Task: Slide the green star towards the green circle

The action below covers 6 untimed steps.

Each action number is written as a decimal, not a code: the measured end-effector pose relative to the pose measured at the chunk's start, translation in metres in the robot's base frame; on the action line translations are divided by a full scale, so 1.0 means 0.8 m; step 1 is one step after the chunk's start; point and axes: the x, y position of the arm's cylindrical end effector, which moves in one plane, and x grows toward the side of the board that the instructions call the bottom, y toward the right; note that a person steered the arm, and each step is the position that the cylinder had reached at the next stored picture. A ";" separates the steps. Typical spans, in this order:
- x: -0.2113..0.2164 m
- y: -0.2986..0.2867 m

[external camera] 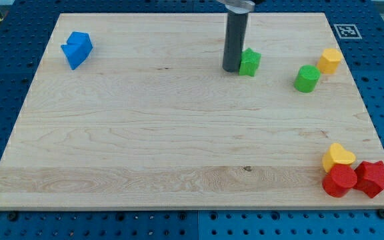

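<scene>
A: Contact (231, 69) is what you should check first. Your rod comes down from the board's top edge, and my tip sits on the wood hard against the view's-left side of the green star (249, 63); touching or a hair apart, the picture won't let you say.

B: And the jaws?

A: You have none to report. The arm ends in a plain dark rod, so nothing opens, closes or grips; it only pushes.

B: Where does your star stand?

A: In the upper half of the board (145, 133), right of centre, nearer the top edge than the middle. The green circle (307, 79) lies to its right and slightly lower, toward the top-right corner, with bare wood between them. So you are lined up on the correct side, but the gap is not closed; by my judgement the slide itself is nearly all left to do.

B: Anything in your way?

A: The yellow hexagon-like block (330, 60) sits just beyond the circle, near the right edge; push too far and you may crowd it. The rest you can ignore: the two blue blocks (77, 49) by the top-left corner, and the yellow heart (339, 156), red circle (340, 181) and red star (373, 178) bunched at the bottom-right corner.
</scene>
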 end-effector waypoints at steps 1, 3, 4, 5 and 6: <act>0.010 0.030; 0.020 0.034; 0.020 0.008; 0.006 -0.007; -0.024 -0.005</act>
